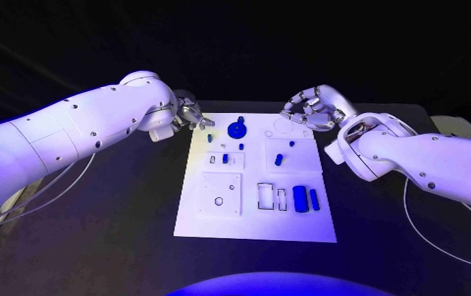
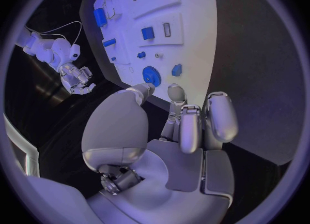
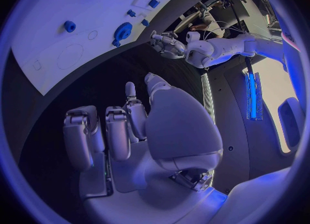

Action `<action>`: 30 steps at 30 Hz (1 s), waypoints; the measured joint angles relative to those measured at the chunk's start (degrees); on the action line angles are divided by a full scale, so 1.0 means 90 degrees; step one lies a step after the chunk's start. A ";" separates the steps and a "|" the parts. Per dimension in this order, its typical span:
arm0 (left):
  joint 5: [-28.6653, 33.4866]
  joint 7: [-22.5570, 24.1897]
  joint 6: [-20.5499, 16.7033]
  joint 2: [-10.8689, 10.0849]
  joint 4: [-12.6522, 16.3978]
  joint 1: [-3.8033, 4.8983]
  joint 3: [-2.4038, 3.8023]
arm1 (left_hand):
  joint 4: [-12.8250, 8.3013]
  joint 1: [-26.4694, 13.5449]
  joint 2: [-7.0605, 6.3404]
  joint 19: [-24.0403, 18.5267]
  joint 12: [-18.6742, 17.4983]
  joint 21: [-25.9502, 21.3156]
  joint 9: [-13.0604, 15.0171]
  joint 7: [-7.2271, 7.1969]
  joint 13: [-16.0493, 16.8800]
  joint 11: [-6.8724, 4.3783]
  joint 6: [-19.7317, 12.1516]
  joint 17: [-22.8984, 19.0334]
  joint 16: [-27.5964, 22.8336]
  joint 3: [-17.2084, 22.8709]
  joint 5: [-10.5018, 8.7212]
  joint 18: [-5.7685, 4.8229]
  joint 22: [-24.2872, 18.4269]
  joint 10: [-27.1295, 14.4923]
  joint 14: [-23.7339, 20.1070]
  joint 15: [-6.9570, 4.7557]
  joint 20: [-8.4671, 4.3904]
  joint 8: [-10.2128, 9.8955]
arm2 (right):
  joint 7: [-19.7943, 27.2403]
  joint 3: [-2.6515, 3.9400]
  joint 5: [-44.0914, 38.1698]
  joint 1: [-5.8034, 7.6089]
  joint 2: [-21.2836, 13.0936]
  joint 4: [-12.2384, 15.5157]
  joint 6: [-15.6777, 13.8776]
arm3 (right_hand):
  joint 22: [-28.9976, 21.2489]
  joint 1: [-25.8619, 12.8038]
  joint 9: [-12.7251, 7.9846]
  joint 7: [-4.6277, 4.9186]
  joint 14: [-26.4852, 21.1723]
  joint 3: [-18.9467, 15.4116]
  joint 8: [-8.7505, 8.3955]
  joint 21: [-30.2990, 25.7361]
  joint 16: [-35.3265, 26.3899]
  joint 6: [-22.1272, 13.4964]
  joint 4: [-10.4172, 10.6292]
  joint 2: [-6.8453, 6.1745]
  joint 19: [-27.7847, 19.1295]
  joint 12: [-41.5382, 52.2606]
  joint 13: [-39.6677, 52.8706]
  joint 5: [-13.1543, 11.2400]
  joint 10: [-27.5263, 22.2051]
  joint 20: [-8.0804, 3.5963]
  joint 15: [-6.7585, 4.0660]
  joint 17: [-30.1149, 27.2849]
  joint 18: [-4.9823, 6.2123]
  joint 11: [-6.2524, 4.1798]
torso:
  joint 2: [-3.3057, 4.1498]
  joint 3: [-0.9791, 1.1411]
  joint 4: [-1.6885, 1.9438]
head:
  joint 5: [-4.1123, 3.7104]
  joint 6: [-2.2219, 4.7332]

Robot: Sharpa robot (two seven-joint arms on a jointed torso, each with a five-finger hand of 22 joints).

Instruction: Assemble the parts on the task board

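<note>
The white task board (image 1: pixel 255 207) lies in the middle of the table, with small blue parts on it. A round blue part (image 1: pixel 237 130) sits near its far edge, small pieces (image 1: pixel 279 159) lie in the middle, and a blue block (image 1: pixel 300 199) and a bar (image 1: pixel 314 199) are at the near right. My left hand (image 1: pixel 188 118) hovers at the board's far left corner, empty, fingers loosely bent and apart (image 2: pixel 187 125). My right hand (image 1: pixel 312 109) hangs at the far right corner, also empty, its fingers (image 3: pixel 116 131) half curled. The round part (image 2: pixel 151 75) lies just beyond the left fingertips.
Bare black table (image 1: pixel 108 228) surrounds the board on all sides. Thin white cables (image 1: pixel 59 194) trail off both arms near the table's left and right edges. From the right wrist, the left hand (image 3: pixel 167 45) shows across the board (image 3: pixel 58 32).
</note>
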 measured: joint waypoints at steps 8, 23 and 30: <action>-0.0079 0.0004 0.0157 0.0235 -0.0358 -0.0010 -0.0066 | 0.0016 0.0025 0.0025 0.0000 0.0015 0.0000 -0.0023 -0.0024 0.0009 0.0000 0.0024 0.0000 0.0000 -0.0051 -0.0101 0.0000 0.0024 0.0000 0.0000 0.0000 0.0000 -0.0026 | 0.0000 0.0000 0.0002 -0.0002 0.0009 0.0001 0.0001 | -0.0001 0.0000 0.0000 0.0000 0.0000 0.0000 0.0000 0.0000 0.0000 0.0000 0.0000 0.0000 0.0000 0.0000 0.0000 0.0000 0.0000 0.0000 0.0000 -0.0001 0.0000 0.0000 | 0.0003 0.0000 -0.0005 | 0.0003 -0.0018; -0.0124 0.0017 0.0426 0.0470 -0.0728 -0.0047 -0.0147 | 0.0017 0.0025 0.0025 0.0023 0.0046 0.0024 -0.0068 0.0000 0.0008 0.0000 0.0048 -0.0001 0.0001 -0.0194 -0.0340 0.0001 0.0051 0.0000 -0.0023 0.0022 0.0023 -0.0074 | 0.0002 0.0000 0.0004 -0.0002 0.0025 0.0005 0.0001 | -0.0002 0.0000 -0.0001 0.0000 0.0000 0.0000 0.0000 0.0000 0.0000 0.0001 0.0000 0.0000 0.0000 0.0000 0.0000 0.0000 0.0000 0.0000 0.0000 -0.0002 0.0000 0.0000 | 0.0002 0.0004 -0.0007 | -0.0002 -0.0052; -0.0126 0.0039 0.0504 0.0528 -0.0850 -0.0078 -0.0161 | -0.0018 0.0121 0.0069 0.0023 0.0075 0.0024 -0.0087 -0.0023 0.0006 0.0000 0.0070 -0.0001 0.0001 -0.0232 -0.0523 0.0000 0.0073 0.0001 -0.0023 0.0022 0.0023 -0.0099 | 0.0003 0.0000 0.0004 -0.0002 0.0027 0.0009 0.0001 | -0.0002 0.0000 -0.0002 0.0000 0.0000 0.0000 0.0000 0.0000 0.0000 0.0001 0.0000 0.0000 0.0000 0.0000 0.0000 0.0001 0.0000 0.0000 0.0000 -0.0002 0.0000 0.0000 | -0.0002 0.0004 -0.0007 | 0.0006 -0.0058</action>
